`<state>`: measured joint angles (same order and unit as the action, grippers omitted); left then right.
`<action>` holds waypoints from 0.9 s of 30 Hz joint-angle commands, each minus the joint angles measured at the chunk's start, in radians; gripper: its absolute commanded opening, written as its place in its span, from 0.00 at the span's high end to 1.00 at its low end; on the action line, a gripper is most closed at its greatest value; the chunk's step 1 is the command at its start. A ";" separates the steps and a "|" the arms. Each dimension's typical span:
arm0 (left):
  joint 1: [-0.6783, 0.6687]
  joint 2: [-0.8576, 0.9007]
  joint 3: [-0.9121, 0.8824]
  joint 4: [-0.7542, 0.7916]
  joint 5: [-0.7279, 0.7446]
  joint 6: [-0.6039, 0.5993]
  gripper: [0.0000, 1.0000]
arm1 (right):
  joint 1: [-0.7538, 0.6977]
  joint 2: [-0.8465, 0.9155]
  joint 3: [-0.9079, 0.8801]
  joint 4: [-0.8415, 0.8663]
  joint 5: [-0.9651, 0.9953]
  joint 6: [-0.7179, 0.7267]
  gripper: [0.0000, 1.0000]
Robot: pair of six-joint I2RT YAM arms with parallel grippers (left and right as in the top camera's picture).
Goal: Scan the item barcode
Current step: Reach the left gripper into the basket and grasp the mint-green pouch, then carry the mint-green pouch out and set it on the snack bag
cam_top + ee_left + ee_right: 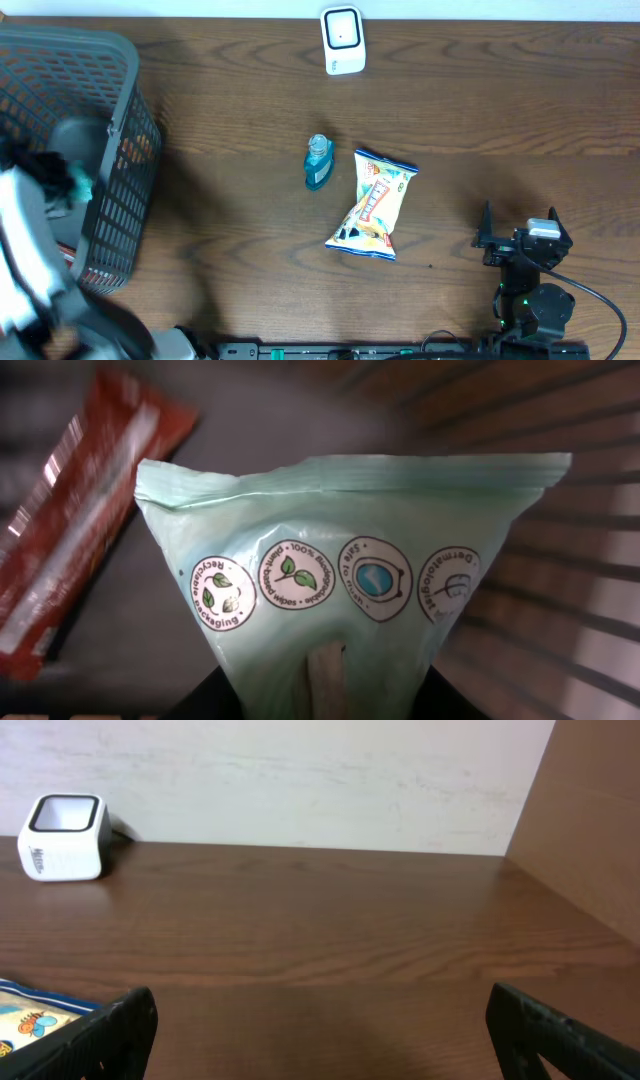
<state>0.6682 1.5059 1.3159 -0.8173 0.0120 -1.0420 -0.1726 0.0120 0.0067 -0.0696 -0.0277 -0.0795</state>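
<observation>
Left pincer (325, 705) is gripping the pale green pouch (350, 530) around its middle. Its dark fingers are showing at either side of the pouch and are part-way closed on the film, so the hold looks made. The pouch is sitting inside the grey basket (120, 130) at the left edge of the surface (250, 100), just beside a red packet (70, 530) lying on the basket floor.

Judging from this, the pick-up is the step in hand and the scan itself is not yet done. The white scanner (342, 40) is standing at the far edge of the surface, well apart from the basket. The next move is calling for a lift clear of the basket wall, a carry across, and a turn of the pouch so that its barcode is facing the scanner window.

In the left wrist view the pouch's long axis is running straight out from the pincer, with the wide sealed edge pointing away and the body tapering toward the grip. The face showing a row of round printed badges is facing the camera, and no barcode is showing there, so it is probably on the hidden side.

Right pincer (320, 1005) is hovering well above the near right of the surface, jaws spread wide and holding nothing.
</observation>
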 commanded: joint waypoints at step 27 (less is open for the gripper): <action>-0.997 -0.466 0.029 0.157 0.439 0.432 0.63 | -0.003 -0.005 -0.001 -0.003 -0.005 0.012 0.01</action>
<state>-0.2066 0.9611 1.3422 -0.6743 0.4419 -0.7322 -0.1726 0.0120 0.0067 -0.0696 -0.0277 -0.0795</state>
